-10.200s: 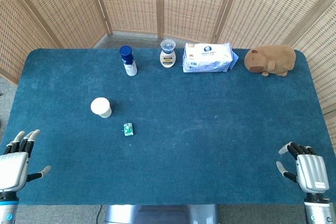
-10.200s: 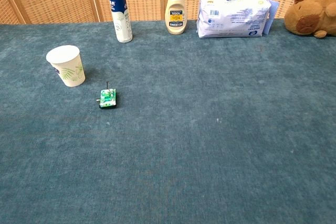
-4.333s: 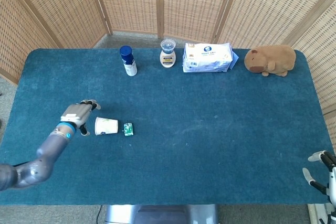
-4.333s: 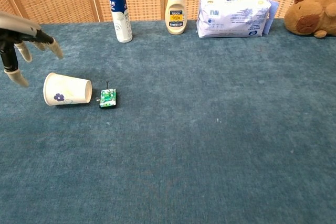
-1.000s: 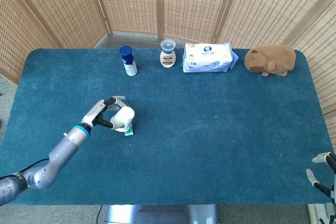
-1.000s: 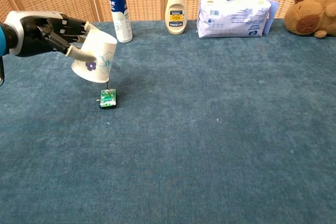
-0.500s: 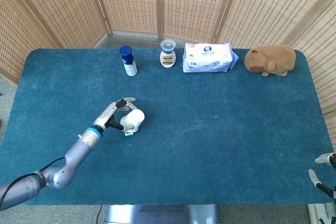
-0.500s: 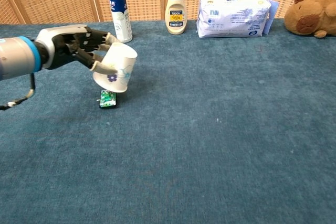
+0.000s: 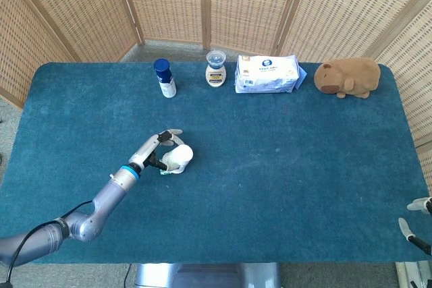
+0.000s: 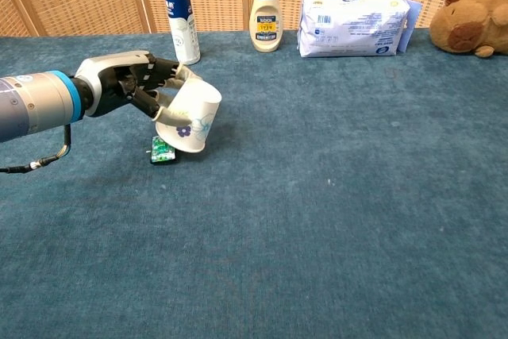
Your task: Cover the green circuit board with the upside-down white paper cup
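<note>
My left hand point(image 10: 135, 85) point(image 9: 159, 148) grips the white paper cup point(image 10: 190, 118) point(image 9: 177, 158) by its side, above the table. The cup is tilted, its mouth facing down and left, its base up and right. Its lower rim hangs just over the green circuit board point(image 10: 162, 151) point(image 9: 163, 170), which lies on the blue cloth partly hidden behind the rim. Only the fingertips of my right hand point(image 9: 417, 222) show, at the head view's bottom right corner, spread and holding nothing.
Along the far edge stand a blue-capped bottle point(image 10: 179, 16), a cream bottle point(image 10: 266, 13), a wipes pack point(image 10: 354, 24) and a brown plush animal point(image 10: 473, 19). The blue cloth point(image 10: 333, 212) covers the whole table.
My left hand has carried the cup to the right and lower, tipping it further mouth-down, until its rim overlaps the circuit board. The right hand has slid a little lower in view.
</note>
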Controlling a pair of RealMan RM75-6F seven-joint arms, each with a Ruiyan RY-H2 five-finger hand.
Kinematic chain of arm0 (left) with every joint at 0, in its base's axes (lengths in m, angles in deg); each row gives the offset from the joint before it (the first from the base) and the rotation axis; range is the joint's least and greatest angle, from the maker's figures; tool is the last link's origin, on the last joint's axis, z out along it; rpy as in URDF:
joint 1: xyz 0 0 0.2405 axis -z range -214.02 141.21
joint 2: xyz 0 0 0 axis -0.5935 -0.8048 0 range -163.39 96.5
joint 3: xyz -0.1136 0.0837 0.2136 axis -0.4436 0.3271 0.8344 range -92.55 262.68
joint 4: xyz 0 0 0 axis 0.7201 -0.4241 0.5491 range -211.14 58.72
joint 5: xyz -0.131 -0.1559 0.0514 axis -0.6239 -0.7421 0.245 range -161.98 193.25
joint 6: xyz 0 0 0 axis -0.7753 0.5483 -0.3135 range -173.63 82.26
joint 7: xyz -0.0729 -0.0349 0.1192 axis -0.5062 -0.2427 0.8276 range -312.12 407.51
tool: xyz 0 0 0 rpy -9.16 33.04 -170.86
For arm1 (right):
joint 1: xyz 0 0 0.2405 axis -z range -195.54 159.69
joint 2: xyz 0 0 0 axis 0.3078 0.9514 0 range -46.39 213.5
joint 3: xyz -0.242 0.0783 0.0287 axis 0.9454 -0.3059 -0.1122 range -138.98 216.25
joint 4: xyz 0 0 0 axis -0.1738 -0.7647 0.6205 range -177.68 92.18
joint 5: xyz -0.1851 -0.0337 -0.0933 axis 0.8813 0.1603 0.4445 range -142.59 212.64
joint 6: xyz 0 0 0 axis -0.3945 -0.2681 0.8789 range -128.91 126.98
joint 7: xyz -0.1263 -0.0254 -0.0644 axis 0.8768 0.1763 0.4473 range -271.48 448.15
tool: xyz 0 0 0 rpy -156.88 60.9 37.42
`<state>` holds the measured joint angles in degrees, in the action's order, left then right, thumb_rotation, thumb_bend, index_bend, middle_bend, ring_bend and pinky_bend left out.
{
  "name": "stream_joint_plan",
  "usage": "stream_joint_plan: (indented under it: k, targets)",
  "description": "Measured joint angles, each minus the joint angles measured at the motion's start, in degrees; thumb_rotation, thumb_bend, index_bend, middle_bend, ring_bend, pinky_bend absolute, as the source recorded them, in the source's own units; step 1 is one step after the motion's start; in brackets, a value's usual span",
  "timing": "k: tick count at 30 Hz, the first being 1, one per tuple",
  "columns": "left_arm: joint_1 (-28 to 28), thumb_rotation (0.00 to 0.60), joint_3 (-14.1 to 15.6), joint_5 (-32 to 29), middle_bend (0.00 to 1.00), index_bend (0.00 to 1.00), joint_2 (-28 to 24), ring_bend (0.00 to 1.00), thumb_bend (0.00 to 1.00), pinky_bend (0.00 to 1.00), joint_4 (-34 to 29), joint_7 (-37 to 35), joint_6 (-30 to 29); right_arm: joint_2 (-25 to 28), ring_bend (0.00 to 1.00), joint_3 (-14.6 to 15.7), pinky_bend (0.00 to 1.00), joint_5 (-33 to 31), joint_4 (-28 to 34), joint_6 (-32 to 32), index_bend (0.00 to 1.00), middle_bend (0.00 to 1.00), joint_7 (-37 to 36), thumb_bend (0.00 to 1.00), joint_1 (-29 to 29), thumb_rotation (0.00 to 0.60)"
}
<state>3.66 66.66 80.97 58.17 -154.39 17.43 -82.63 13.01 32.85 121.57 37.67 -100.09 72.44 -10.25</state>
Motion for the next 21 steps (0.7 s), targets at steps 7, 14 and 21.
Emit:
stream_joint_plan:
  k: [7, 14, 21]
  targets:
    - [-0.19, 0.598, 0.91, 1.08, 0.15, 0.5, -1.41, 0.0, 0.23, 0.19, 0.14, -0.05, -0.71, 0.48, 0.49, -0.01, 0.38, 0.14, 1.42, 0.11, 0.48, 0.47, -2.74, 0.31, 0.06, 0.6]
    - [-0.06, 0.6, 1.71, 1.79, 0.15, 0.5, -2.16, 0.0, 0.23, 0.19, 0.35, -0.38, -0.66, 0.74, 0.49, -0.06, 0.38, 0.34, 2.24, -0.29, 0.48, 0.47, -2.84, 0.31, 0.23, 0.6]
    - [-0.3, 0.6, 2.49, 2.25, 0.15, 0.5, -4.14, 0.0, 0.23, 0.19, -1.55, -0.43, -0.34, 0.91, 0.49, -0.17, 0.38, 0.45, 2.54, -0.51, 0.48, 0.47, -2.89, 0.31, 0.27, 0.6]
